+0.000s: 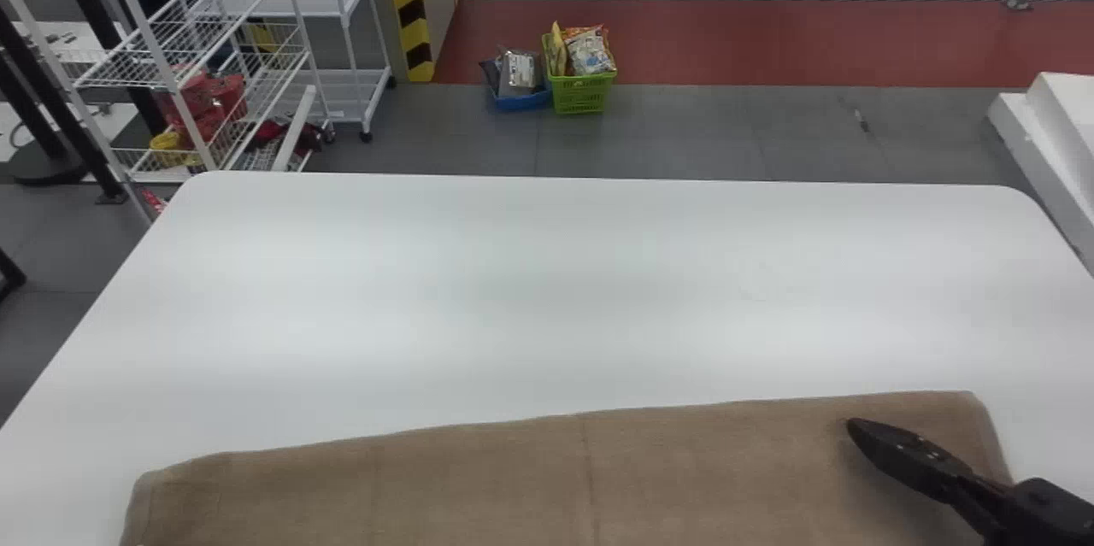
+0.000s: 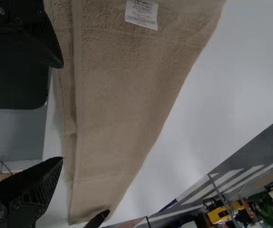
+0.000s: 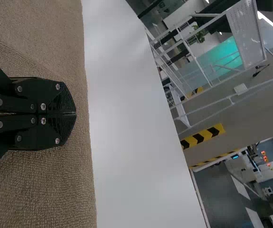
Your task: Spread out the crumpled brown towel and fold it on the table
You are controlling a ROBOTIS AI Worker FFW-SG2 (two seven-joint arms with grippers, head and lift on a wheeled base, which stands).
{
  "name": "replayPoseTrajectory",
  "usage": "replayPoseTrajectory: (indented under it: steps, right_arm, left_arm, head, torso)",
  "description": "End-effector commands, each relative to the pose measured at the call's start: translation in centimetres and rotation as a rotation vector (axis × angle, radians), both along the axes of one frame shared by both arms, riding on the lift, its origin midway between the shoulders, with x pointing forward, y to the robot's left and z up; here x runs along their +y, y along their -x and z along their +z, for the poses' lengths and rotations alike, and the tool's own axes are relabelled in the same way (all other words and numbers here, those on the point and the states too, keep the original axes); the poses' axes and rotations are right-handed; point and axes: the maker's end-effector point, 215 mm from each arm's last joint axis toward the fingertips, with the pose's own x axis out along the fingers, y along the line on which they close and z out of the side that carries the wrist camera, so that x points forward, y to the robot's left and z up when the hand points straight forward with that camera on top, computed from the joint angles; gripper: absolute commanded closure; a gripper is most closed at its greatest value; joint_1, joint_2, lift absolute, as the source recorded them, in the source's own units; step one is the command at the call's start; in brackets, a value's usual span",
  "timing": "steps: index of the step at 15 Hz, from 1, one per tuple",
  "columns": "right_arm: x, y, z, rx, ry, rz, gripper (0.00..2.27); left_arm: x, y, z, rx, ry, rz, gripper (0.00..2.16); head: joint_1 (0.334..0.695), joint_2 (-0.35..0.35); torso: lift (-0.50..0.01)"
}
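White table [image 1: 547, 290] takes up most of the scene. Wire rack [image 1: 197, 50] past its far left corner. Brown towel [image 1: 479, 486] lies along the near side, left to right, mostly flat, right end reaching a bit farther out. Right gripper [image 1: 853, 429] over the towel's right end, fingers together, nothing seen between them. Left gripper [image 2: 62, 112] at the towel's near edge, fingers wide apart, holding nothing. White label [image 2: 142, 14] on the towel.

The right pincer [image 1: 857, 430] is black, with ribbed fingertips [image 3: 66, 101] and round silver screws [image 3: 43, 107].
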Motion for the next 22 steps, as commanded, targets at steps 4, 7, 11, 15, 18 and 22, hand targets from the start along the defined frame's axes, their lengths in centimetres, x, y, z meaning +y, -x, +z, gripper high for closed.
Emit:
replayPoseTrajectory:
  steps: [4,7,11,15,18,22]
  right_arm:
    - [-0.4,-0.2,0.2,-0.003,0.003,-0.006,1.42]
    - [-0.4,-0.3,0.2,-0.003,0.002,-0.007,1.42]
    - [-0.5,-0.3,0.2,-0.003,0.002,-0.008,1.42]
    - [-0.5,-0.4,0.2,-0.004,0.003,-0.007,1.42]
    - [-0.3,-0.5,0.2,-0.005,0.003,-0.005,1.42]
    - [-0.5,-0.4,0.2,-0.004,0.003,-0.008,1.42]
  left_arm:
    - [-0.7,0.1,-1.6,0.042,-0.042,-0.009,0.15]
    - [-0.6,0.2,-2.3,0.058,-0.062,-0.006,0.15]
    - [-0.4,-0.7,-1.4,0.028,-0.056,-0.001,0.15]
    - [0.1,-1.8,-0.5,-0.006,-0.050,0.013,0.57]
    - [1.1,-3.8,0.0,-0.103,-0.122,-0.003,2.06]
    - [1.9,-5.3,-0.3,-0.179,-0.204,-0.022,2.06]
  head:
    - [0.695,-0.014]
    - [0.695,-0.018]
    - [0.695,-0.019]
    - [0.695,-0.016]
    - [0.695,0.005]
    - [0.695,0.016]
  torso:
    - [-0.127]
    - [-0.127]
    - [-0.127]
    - [-0.127]
    - [-0.127]
    - [-0.127]
